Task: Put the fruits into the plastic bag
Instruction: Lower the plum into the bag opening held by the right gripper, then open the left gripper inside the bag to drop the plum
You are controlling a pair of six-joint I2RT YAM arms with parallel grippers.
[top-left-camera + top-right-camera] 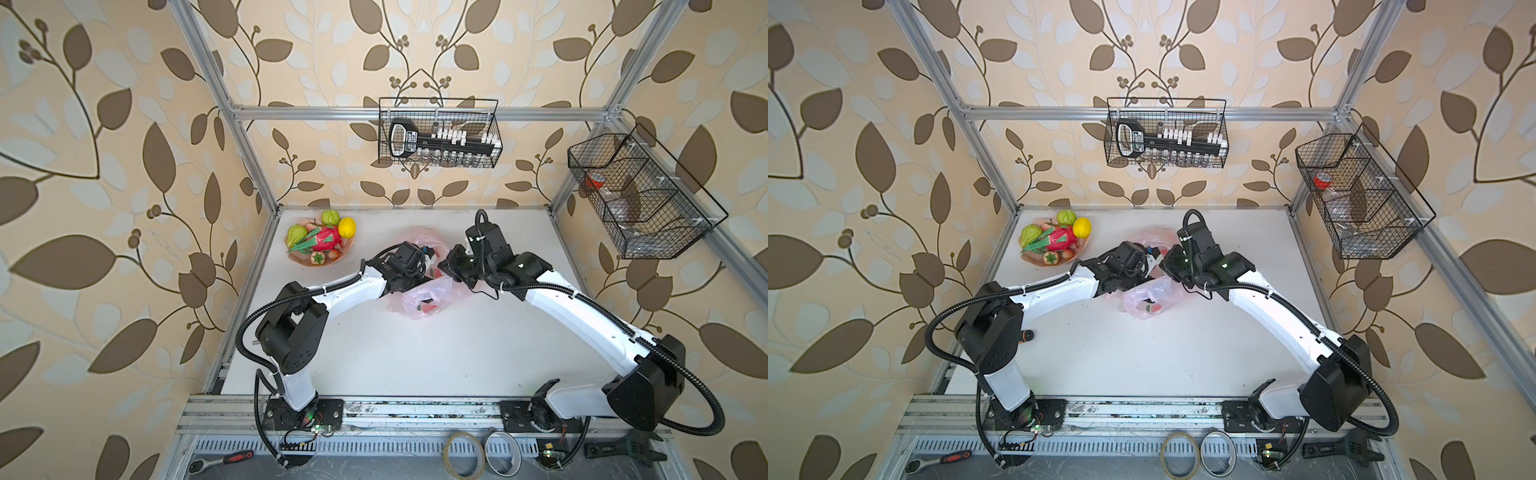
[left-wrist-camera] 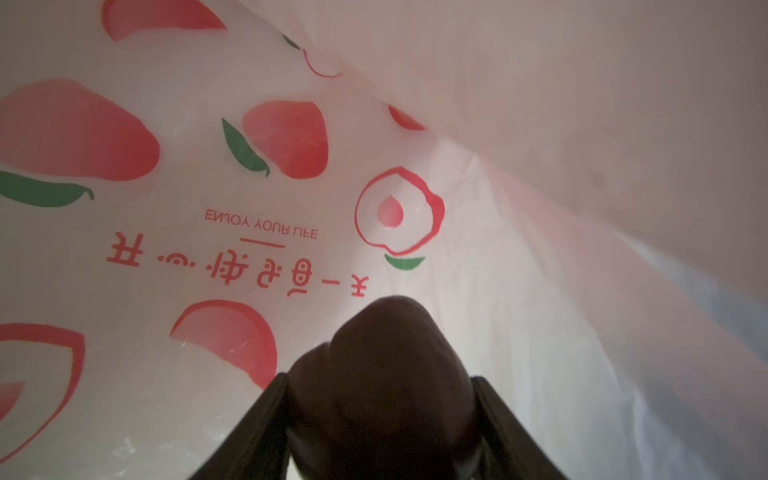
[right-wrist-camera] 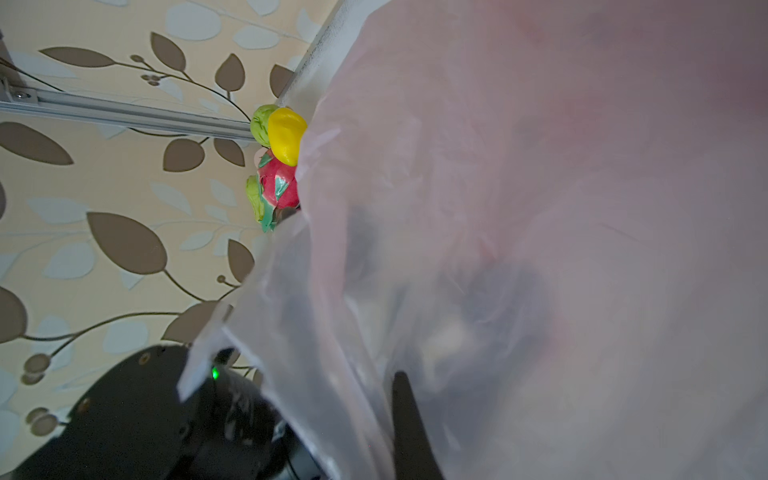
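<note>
Plastic bag (image 1: 428, 301) lay crumpled near the middle of the white table (image 1: 415, 353), between the two arms. It was thin pale pink film with red fruit prints, and both top views showed part of it bunched up behind the wrists (image 1: 1152, 239).

Left gripper (image 2: 380, 386) was inside the bag. The left wrist view showed printed film (image 2: 540, 249) all around it. The jaws were grasping a dark fruit (image 2: 386, 332), round, one finger pressed on each side. The fruit was off the dish and within the bag's walls. In the top views the gripper tip was hidden under the plastic.

Right gripper (image 1: 449, 266) sat at the bag's right edge, facing the left arm, clenched tight. In the right wrist view the film (image 3: 498, 208) draped over most of the frame and ran down to one dark finger (image 3: 405, 415). It looked pinched there, though the far finger was hidden.

The remaining fruits were piled on a peach-pink dish (image 1: 301, 261) in the far left corner of the table, well apart from the bag:
- lemon (image 1: 347, 227) on the right side of the dish
- dragon fruit (image 1: 326, 239) in the middle, green scales pointing left
- two green fruits, one at the back (image 1: 331, 217) and one on the left (image 1: 297, 232)
- small red fruit (image 1: 318, 257) at the near rim, with another small one just beside it, too small to tell apart clearly

The right wrist view also caught the lemon (image 3: 286, 135) and the dragon fruit (image 3: 280, 187) past the bag's edge.
</note>
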